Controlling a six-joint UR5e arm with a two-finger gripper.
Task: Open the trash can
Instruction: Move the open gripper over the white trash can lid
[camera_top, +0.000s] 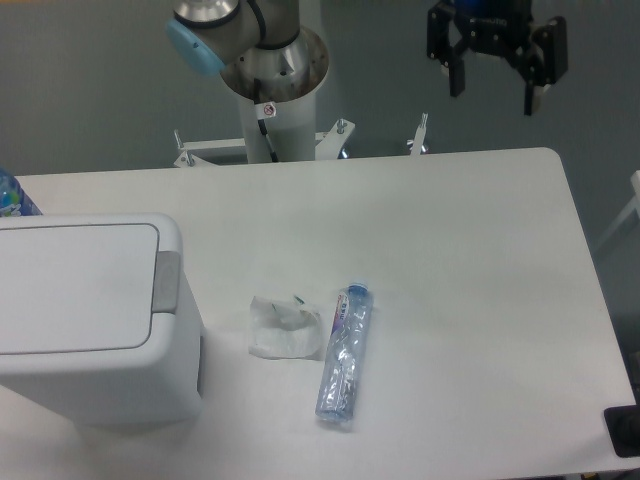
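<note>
The trash can (95, 320) sits at the lower left of the frame on the table (470, 250), cut off by the left edge. Lid (75, 285) lies flat and closed; the grey push-button strip (166, 284) runs along the lid's right edge, untouched.

Just right of the can: a crumpled white tissue (284, 326), then a flattened clear plastic bottle (345, 352) lying lengthwise, touching or nearly touching the tissue. A bit of a blue-labelled bottle (12, 195) shows at the left edge behind the can. A dark object (624, 430) sits at the lower right corner.

The pincer (497, 85) hangs at the upper right of the frame, above and beyond the table's far edge, fingers spread, holding nothing. Well apart from the can. The arm base (275, 80) stands at top centre.

Progress, judged: nothing done yet. Remaining: bring the pincer across to the lower left, press the grey strip, lid pops up.
</note>
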